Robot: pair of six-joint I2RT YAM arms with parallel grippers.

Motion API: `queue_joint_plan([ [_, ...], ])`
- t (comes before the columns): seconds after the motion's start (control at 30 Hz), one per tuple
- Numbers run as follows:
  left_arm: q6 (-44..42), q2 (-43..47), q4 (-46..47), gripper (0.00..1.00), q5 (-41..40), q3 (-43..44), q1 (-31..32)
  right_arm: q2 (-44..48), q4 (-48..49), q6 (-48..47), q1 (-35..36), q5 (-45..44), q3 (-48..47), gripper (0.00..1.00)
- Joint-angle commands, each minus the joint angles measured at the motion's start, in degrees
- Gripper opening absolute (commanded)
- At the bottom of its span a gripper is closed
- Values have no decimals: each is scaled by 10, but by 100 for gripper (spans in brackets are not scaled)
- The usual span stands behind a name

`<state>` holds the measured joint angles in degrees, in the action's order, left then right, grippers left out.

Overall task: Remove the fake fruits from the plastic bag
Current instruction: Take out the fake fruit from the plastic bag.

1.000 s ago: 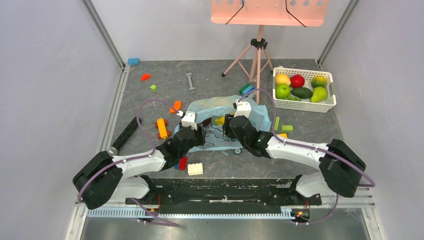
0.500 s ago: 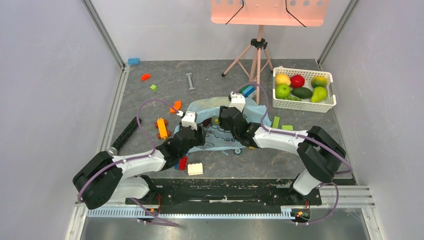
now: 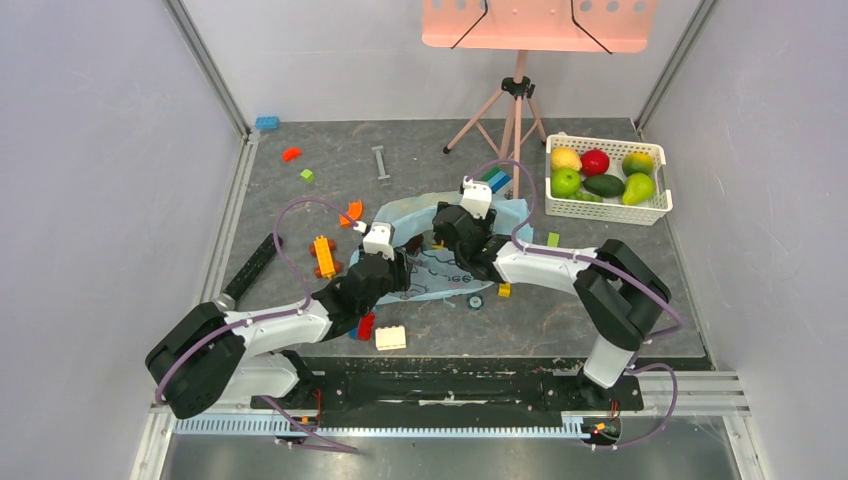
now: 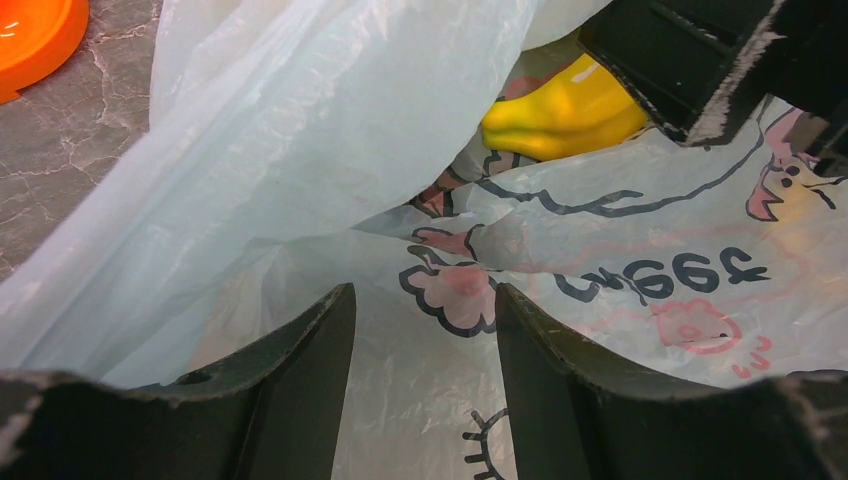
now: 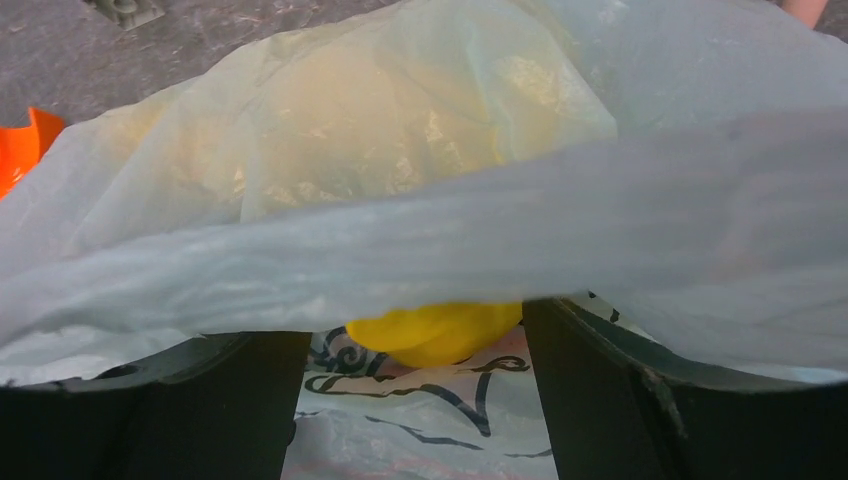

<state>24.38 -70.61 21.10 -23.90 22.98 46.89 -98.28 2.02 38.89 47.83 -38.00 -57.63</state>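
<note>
Right pincer (image 5: 413, 322) agape; yellow fruit (image 5: 445, 332) just ahead, under plastic bag (image 5: 400, 150)

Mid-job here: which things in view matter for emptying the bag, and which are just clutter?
Job:
plastic bag
yellow fruit just inside its mouth
left gripper, open over the bag
right gripper, open just short of the yellow fruit

Clutter:
white basket of fruit
orange block
white block
blue block
tripod

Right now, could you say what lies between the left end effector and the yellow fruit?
In the left wrist view, only the crumpled plastic bag separates the left end effector from the yellow fruit.
</note>
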Motion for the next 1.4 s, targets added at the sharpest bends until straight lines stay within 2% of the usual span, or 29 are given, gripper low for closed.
queue_joint_plan([
  [0.0,-27,5,10,61,-12,18,1,-23,-27,18,-6,-39,-39,80],
  [0.47,-25,2,10,61,-9,18,1,-99,-108,23,-23,-27,-97,76],
  [0.73,-25,2,9,61,-9,19,1,-92,-110,21,-23,-31,-89,51],
  [0.93,-25,2,10,61,-9,19,1,-50,-89,19,-23,-29,-52,25],
  [1.0,-26,1,9,61,-9,19,1,-29,-81,17,-23,-27,-38,20],
  [1.37,-26,-1,9,61,-7,20,1,77,-53,5,-23,1,-3,19],
])
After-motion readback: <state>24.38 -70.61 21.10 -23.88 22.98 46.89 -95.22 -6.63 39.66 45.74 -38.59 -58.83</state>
